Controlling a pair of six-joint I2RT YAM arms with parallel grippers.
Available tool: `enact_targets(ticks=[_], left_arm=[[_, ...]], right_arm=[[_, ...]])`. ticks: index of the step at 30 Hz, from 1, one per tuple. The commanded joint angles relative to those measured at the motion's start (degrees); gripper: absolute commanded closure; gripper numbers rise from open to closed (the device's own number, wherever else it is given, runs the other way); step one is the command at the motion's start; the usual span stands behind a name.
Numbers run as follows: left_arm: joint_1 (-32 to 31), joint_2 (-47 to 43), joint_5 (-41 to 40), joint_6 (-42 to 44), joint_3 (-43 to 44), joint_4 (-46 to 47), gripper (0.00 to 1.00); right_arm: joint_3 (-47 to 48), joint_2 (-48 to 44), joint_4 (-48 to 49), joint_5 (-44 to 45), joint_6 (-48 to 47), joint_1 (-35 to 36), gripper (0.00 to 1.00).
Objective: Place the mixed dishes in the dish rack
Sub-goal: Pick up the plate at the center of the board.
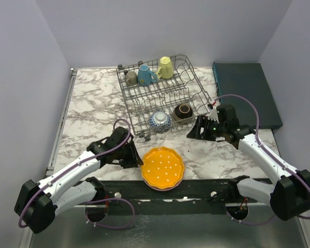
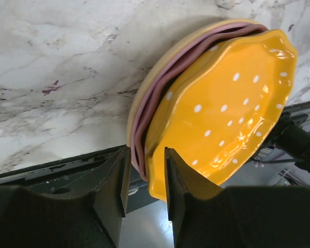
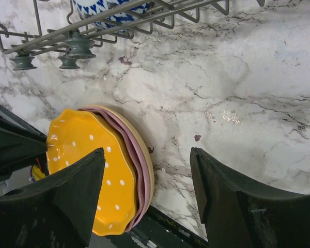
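Note:
A stack of scalloped plates lies at the table's near edge, the orange white-dotted one on top of the pink one. My left gripper is at the stack's left rim. Its jaws are part open around the orange and pink rims, one finger on the orange face. My right gripper hangs open and empty right of the stack, above bare marble. The dish rack holds grey-olive, blue and yellow mugs, a blue-white bowl and a dark brown bowl.
A flat dark teal box lies at the back right. The rack's front feet stand on the marble just beyond the plates. A dark rail runs along the table's near edge under the stack's overhang.

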Motion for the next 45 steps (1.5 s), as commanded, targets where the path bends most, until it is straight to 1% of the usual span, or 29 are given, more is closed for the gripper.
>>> enact_targets(ticks=[1, 13, 20, 25, 29, 32, 35, 41, 45], left_arm=[[-1.72, -0.75, -5.29, -4.14, -1.74, -0.65, 0.62], [-3.34, 2.78, -4.03, -4.37, -1.41, 2.29, 0.62], [-4.42, 3.44, -4.9, -4.48, -0.27, 2.61, 0.63], [-5.04, 4.17, -4.99, -4.17, 0.21, 2.89, 0.71], [-5.29, 4.37, -4.82, -3.94, 0.42, 3.04, 0.8], [-5.4, 4.08, -4.77, -3.83, 0.87, 3.04, 0.88], [-5.38, 3.96, -4.73, -2.82, 2.21, 2.78, 1.0], [-5.4, 3.28, -4.37, -1.17, 4.71, 2.91, 1.0], [-5.38, 1.59, -4.88, -1.07, 5.91, 2.88, 1.0]], right_arm=[[-0.97, 1.03, 1.54, -2.49, 0.29, 0.26, 0.27], [-1.83, 1.69, 2.32, -2.79, 0.81, 0.3, 0.28], [-3.0, 1.13, 2.39, -2.5, 0.92, 0.44, 0.28], [-4.02, 0.95, 3.01, -2.57, 1.29, 0.43, 0.28], [-4.35, 0.74, 3.2, -2.75, 1.43, 0.44, 0.28], [-4.58, 0.45, 3.07, -2.83, 1.45, 0.39, 0.28], [-4.29, -0.02, 2.63, -3.28, 1.56, 0.44, 0.28], [-3.8, -0.75, 1.21, -4.54, 1.04, 0.44, 0.28], [-4.57, -1.47, 1.59, -7.81, 0.69, 0.44, 0.28]])
